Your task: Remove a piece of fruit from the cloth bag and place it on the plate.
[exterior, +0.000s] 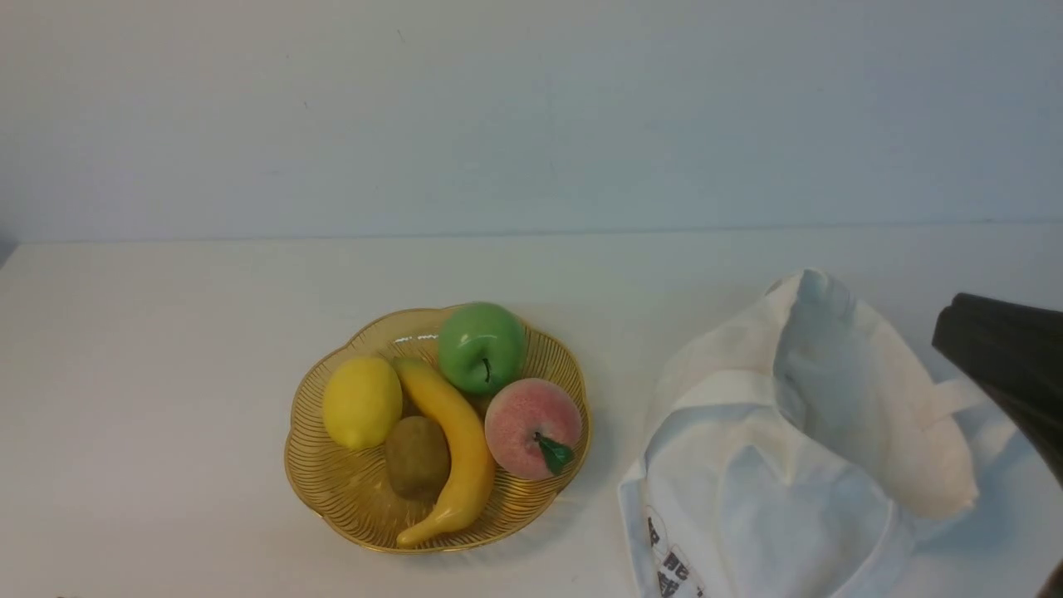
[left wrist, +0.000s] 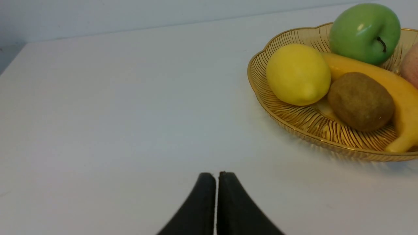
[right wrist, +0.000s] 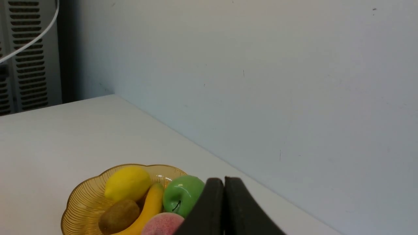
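The green apple (exterior: 482, 347) lies at the far side of the amber plate (exterior: 332, 498), touching the banana and the peach. It also shows in the left wrist view (left wrist: 365, 32) and the right wrist view (right wrist: 181, 195). The white cloth bag (exterior: 797, 465) lies slumped to the right of the plate, its mouth open and no fruit showing inside. My right gripper (exterior: 955, 328) (right wrist: 224, 180) is shut and empty, raised at the bag's right side. My left gripper (left wrist: 217, 174) is shut and empty over bare table left of the plate (left wrist: 258, 85); it is outside the front view.
The plate also holds a yellow lemon (exterior: 362, 402), a brown kiwi (exterior: 417, 457), a banana (exterior: 453, 448) and a pink-red peach (exterior: 533, 428). The white table ends at a pale wall behind. The bag's printed corner (exterior: 673, 573) lies at the front edge.
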Motion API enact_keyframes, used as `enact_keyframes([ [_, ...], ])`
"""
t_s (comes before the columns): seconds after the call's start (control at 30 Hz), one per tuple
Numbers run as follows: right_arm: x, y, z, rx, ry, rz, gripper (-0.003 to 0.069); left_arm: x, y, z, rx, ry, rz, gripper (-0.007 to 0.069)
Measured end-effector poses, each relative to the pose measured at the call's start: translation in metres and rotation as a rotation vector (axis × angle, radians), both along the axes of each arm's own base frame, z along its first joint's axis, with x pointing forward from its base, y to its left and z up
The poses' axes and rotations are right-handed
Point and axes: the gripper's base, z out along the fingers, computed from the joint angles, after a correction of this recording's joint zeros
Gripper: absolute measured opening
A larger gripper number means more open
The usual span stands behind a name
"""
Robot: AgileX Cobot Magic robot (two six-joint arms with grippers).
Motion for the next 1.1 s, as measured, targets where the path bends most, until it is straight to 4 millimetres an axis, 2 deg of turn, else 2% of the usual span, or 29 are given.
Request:
enact_keyframes([
  [0.4, 0.000, 0.000, -0.001, 0.027, 0.027, 0.000, -0.0014, 0.000, 0.000, 0.000, 0.000, 0.000, 0.000, -0.0008],
  [0.53, -0.002, -0.005, -0.011, 0.053, 0.081, -0.026, -0.0014, 0.000, 0.000, 0.000, 0.000, 0.000, 0.000, -0.0008],
  [0.63, -0.006, -0.017, -0.026, 0.053, 0.104, -0.086, -0.0014, 0.000, 0.000, 0.000, 0.000, 0.000, 0.000, -0.0008],
  [0.73, -0.019, -0.041, -0.051, 0.096, 0.113, -0.231, -0.0014, 0.000, 0.000, 0.000, 0.000, 0.000, 0.000, -0.0008],
  [0.83, -0.031, -0.056, -0.070, 0.123, 0.101, -0.356, -0.0014, 0.000, 0.000, 0.000, 0.000, 0.000, 0.000, -0.0008],
  [0.93, -0.041, -0.067, -0.094, 0.139, 0.126, -0.479, -0.0014, 0.000, 0.000, 0.000, 0.000, 0.000, 0.000, -0.0008],
  [1.03, -0.044, -0.071, -0.105, 0.139, 0.155, -0.534, -0.0014, 0.000, 0.000, 0.000, 0.000, 0.000, 0.000, -0.0008],
  [1.1, -0.046, -0.073, -0.120, 0.130, 0.198, -0.578, -0.0014, 0.000, 0.000, 0.000, 0.000, 0.000, 0.000, -0.0008],
])
